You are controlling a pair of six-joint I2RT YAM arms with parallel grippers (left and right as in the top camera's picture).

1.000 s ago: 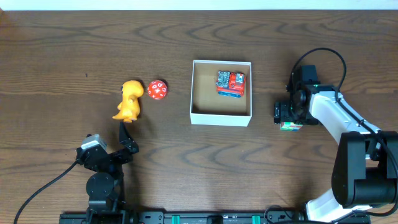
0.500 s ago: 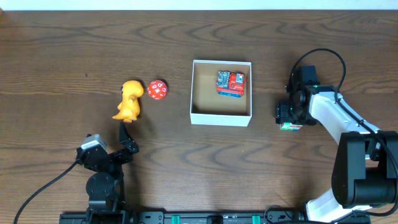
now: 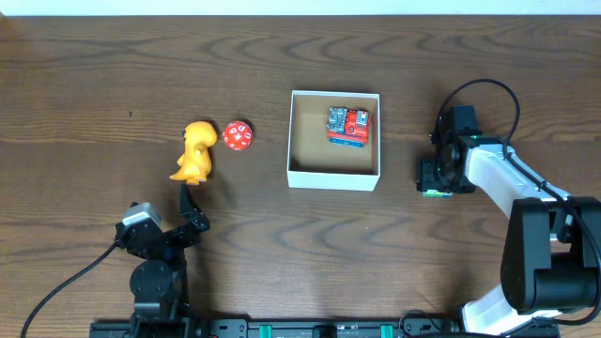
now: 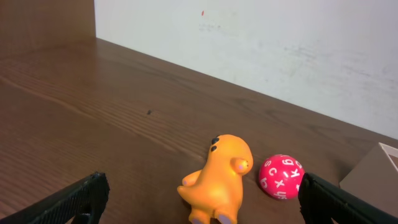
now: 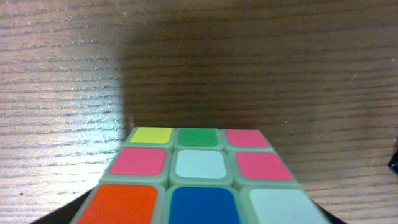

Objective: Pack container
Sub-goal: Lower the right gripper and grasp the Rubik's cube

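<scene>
The container (image 3: 333,178), a shallow white box with a tan floor, sits at mid-table and holds a red and blue toy (image 3: 348,125). To its right a colour puzzle cube (image 3: 432,192) rests on the wood under my right gripper (image 3: 434,176). In the right wrist view the cube (image 5: 200,165) fills the space between the jaws of that gripper (image 5: 202,211), whose dark fingers press against its lower corners. A yellow dinosaur figure (image 3: 195,152) and a red lettered ball (image 3: 238,136) lie left of the box. My left gripper (image 3: 192,208) stands wide open just short of them; the left wrist view shows the gripper (image 4: 202,199), the dinosaur (image 4: 222,177) and the ball (image 4: 281,176).
The wooden table (image 3: 113,75) runs to a white wall (image 4: 280,43) at the back. A black cable (image 3: 488,89) loops over the right arm. A corner of the box (image 4: 376,171) shows at the right edge of the left wrist view.
The right gripper has sunk over the cube and its jaws have narrowed onto it. The left arm and the toys have not moved.
</scene>
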